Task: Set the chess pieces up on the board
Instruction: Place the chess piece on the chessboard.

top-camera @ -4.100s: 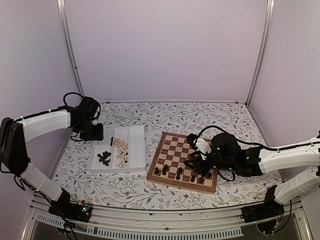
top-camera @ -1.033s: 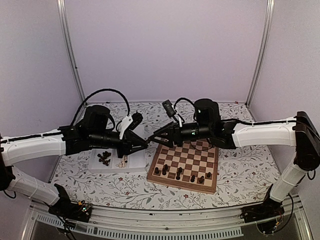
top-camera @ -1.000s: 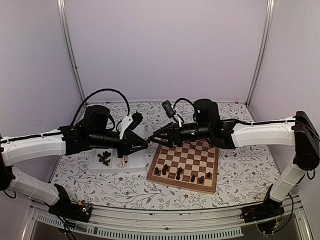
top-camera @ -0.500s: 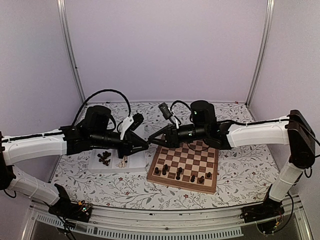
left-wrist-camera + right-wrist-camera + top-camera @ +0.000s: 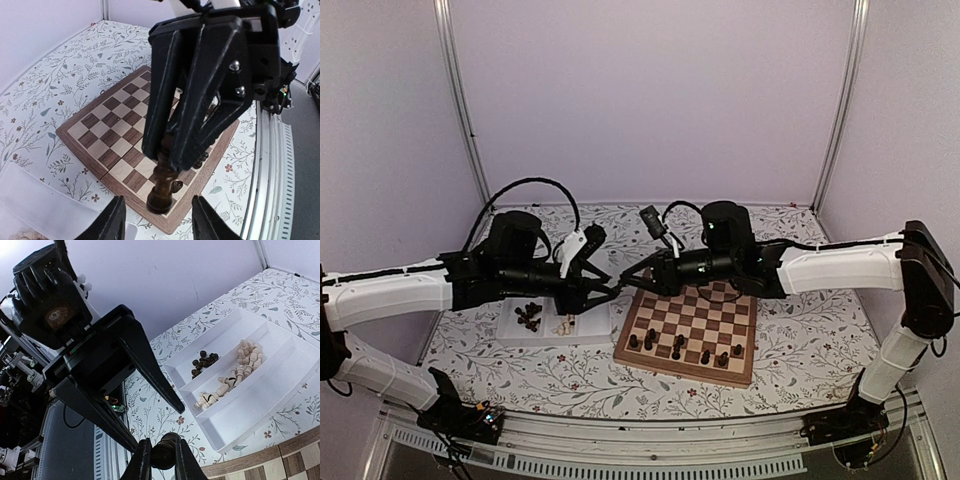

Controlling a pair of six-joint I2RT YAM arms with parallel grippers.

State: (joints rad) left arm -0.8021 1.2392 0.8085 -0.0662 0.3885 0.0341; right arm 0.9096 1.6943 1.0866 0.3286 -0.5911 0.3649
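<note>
A dark chess piece (image 5: 162,185) hangs in the air over the near left corner of the board (image 5: 115,135), between the two arms. My right gripper (image 5: 162,460) is shut on the dark piece (image 5: 164,452), with a finger on each side of it. My left gripper (image 5: 160,220) is open, and its fingers (image 5: 145,365) stand wide on either side of the piece without touching it. In the top view the two grippers meet tip to tip, left gripper (image 5: 603,291) against right gripper (image 5: 628,284), above the gap between tray and board (image 5: 720,300). Several dark pieces (image 5: 675,345) stand on the board's near rows.
A white three-compartment tray (image 5: 595,300) lies left of the board, holding loose dark pieces (image 5: 204,359) in one compartment and pale pieces (image 5: 235,375) in another. The table has a floral cloth (image 5: 570,375). Walls close in the back and sides.
The right jaws have closed on the dark piece and the left jaws have spread apart, letting it go. Both arms have risen and moved in toward each other.
</note>
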